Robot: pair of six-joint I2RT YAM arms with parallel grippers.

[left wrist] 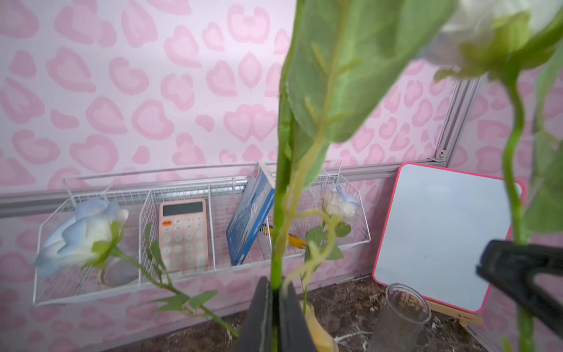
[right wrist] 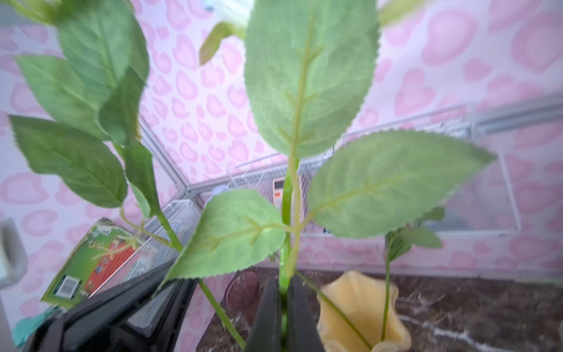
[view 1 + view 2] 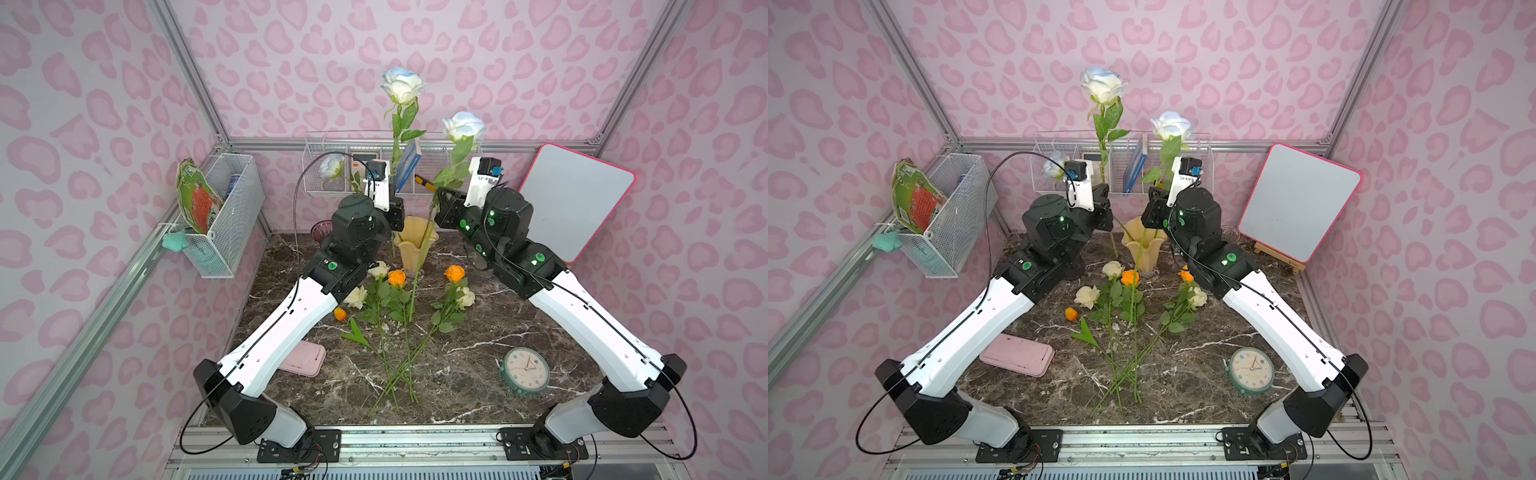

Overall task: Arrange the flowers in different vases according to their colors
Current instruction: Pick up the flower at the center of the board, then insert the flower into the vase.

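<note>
The left claw (image 1: 275,297) clenches a white rose (image 3: 402,85) upright, bloom up; right claw (image 2: 283,297) clenches a second rose (image 3: 463,126), tilted.

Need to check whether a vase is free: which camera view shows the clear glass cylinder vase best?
The left wrist view: the clear glass cylinder vase stands unobstructed, apparently empty, beside the pink-framed whiteboard. In both top views the right arm largely hides it; the right wrist view misses it.

Marble table (image 3: 453,386), roses (image 3: 397,278) (orange, cream), clock (image 3: 526,370)
</note>
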